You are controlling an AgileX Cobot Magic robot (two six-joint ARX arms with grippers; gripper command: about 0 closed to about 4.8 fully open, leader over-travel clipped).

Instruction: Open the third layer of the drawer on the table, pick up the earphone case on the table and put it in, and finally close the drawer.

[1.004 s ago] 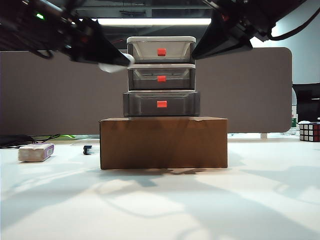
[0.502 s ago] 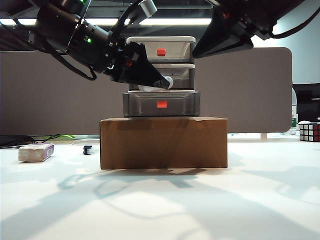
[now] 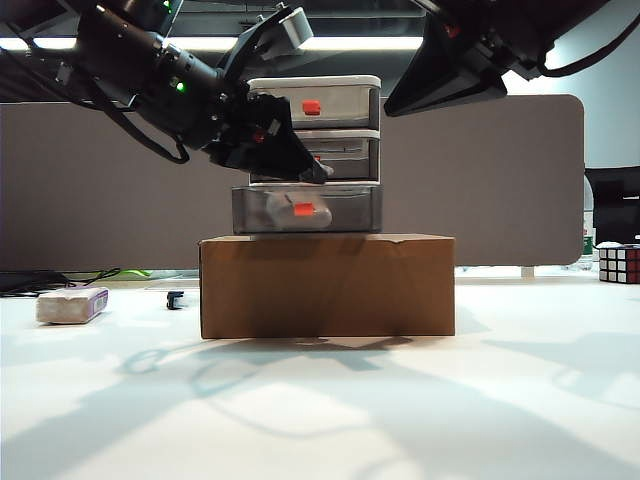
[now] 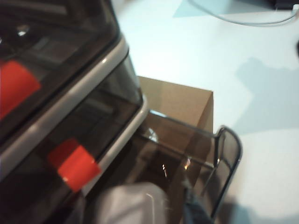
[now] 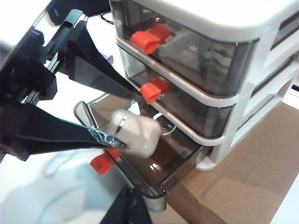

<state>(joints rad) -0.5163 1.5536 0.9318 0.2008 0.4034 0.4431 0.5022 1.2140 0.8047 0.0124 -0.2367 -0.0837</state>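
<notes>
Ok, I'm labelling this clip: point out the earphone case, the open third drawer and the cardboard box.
earphone case [image 5: 136, 132], right wrist view, on its white body.
third drawer [image 5: 154, 201], right wrist view, on its front rim.
cardboard box [image 3: 327, 287], exterior view, on its front face.

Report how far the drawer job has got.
Done: the third layer stands pulled out of the drawer on the cardboard box. In hand: the left end effector hangs over the open tray, fingers apart, with the earphone case between them, blurred, inside or just dropping in. Left: pull that arm clear and push the layer shut. The right end effector waits high beside the drawer.
</notes>
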